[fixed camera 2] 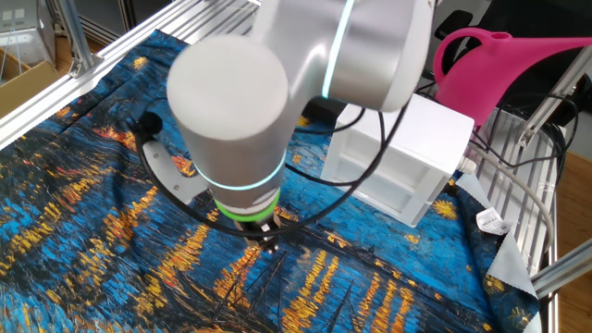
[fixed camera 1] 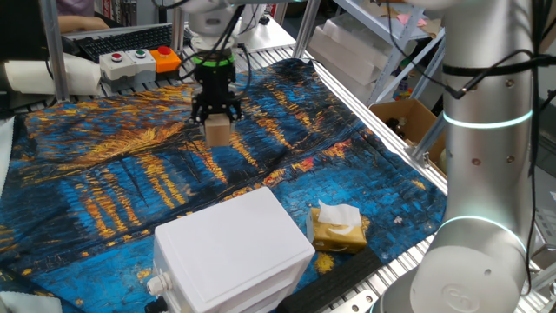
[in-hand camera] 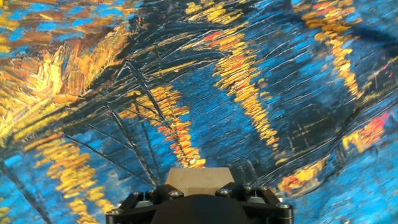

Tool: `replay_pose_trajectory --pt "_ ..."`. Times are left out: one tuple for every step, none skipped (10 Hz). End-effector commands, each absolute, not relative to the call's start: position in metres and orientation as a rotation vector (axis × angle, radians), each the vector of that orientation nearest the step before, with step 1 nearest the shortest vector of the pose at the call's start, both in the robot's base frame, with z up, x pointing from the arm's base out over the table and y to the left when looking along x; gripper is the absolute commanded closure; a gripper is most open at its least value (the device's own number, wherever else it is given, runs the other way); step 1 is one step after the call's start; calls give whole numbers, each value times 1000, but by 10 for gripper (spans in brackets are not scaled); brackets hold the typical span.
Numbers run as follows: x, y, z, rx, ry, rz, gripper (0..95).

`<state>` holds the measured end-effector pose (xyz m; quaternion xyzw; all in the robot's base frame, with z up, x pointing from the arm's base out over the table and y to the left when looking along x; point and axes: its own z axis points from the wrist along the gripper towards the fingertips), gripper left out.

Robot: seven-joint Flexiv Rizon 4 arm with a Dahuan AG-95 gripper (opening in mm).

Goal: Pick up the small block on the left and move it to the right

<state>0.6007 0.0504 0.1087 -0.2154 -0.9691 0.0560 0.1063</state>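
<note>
The small tan wooden block [fixed camera 1: 217,131] hangs between my gripper's black fingers [fixed camera 1: 216,115], lifted well above the blue and orange painted cloth [fixed camera 1: 104,174] at the far middle of the table. My gripper is shut on it. In the hand view the block's top face [in-hand camera: 200,177] shows just past the black gripper body, with the cloth below. In the other fixed view the arm's grey body hides the block, and only the gripper's tip [fixed camera 2: 268,242] shows.
A large white plastic box [fixed camera 1: 233,252] stands near the front, also seen in the other fixed view [fixed camera 2: 398,157]. A yellow-brown packet with white tissue [fixed camera 1: 337,228] lies to its right. A button box [fixed camera 1: 139,61] sits at the back. A cardboard box [fixed camera 1: 407,122] stands off the table's right edge.
</note>
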Motion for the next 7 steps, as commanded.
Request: replay_pose_trajectory --pt "606 58 111 -686 -2830 168 950" --pt "608 61 113 -700 -2825 168 950" --pt "609 63 116 -707 -2819 170 950" --pt "611 64 117 -716 -2814 168 950" --pt "613 65 116 -716 -2814 169 950" --pt "617 66 114 -717 -2812 168 950" --pt "622 68 112 -724 -2812 172 950"
